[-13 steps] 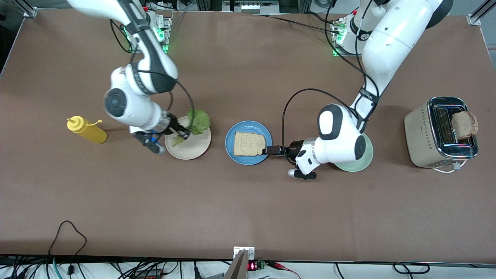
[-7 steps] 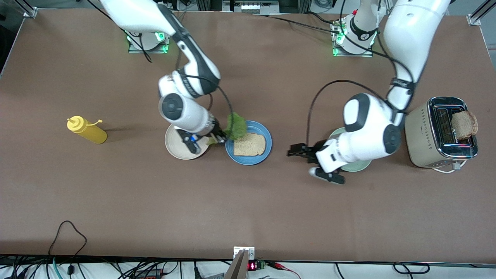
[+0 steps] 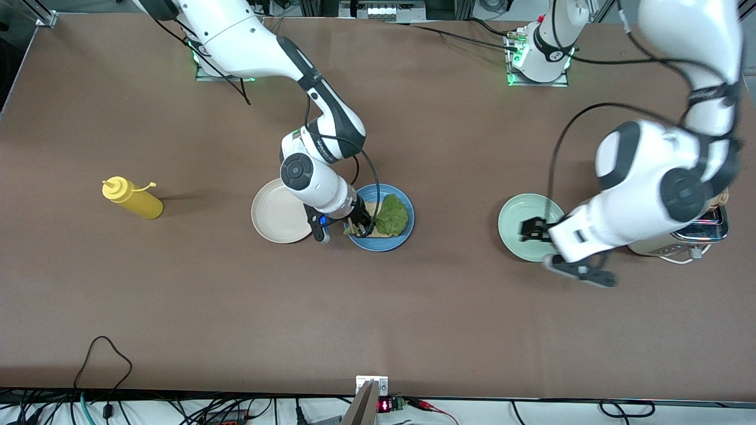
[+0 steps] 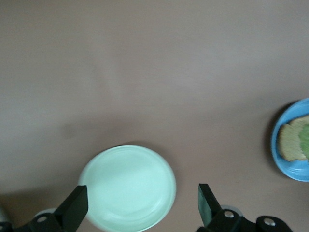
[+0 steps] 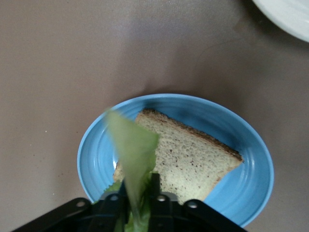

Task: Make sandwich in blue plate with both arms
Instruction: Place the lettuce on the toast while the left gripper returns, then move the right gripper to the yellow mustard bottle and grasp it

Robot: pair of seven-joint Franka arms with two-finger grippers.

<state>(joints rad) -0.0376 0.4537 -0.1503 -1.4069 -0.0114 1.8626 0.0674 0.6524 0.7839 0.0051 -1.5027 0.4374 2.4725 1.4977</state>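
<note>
Front view shows a brown tabletop [image 3: 378, 307] with two white robot arms reaching in from their bases. Near the middle sits the blue plate [image 3: 407, 227], holding one toast slice [image 5: 193, 159] with a green lettuce leaf [image 3: 391, 216] over it. The right gripper [image 3: 361, 225] is low over the edge of the blue plate that faces the right arm's end of the tabletop. In the right wrist view its jaws stand close together and pinch the stem end of the lettuce leaf, which rises between them and drapes toward the toast.

Just beside the blue plate, toward the right arm's end, is a cream-white plate [image 3: 277, 211]. Farther toward that end a yellow squeeze bottle [image 3: 133, 199] stands upright.

Toward the left arm's end, well apart from the blue plate, is a pale mint-green plate [image 3: 512, 221]. The left gripper [image 3: 533, 229] hangs over it with its jaws spread wide and nothing between them, as the left wrist view shows. A silver toaster [image 3: 703, 236] stands beside the green plate, mostly hidden by the left arm.
</note>
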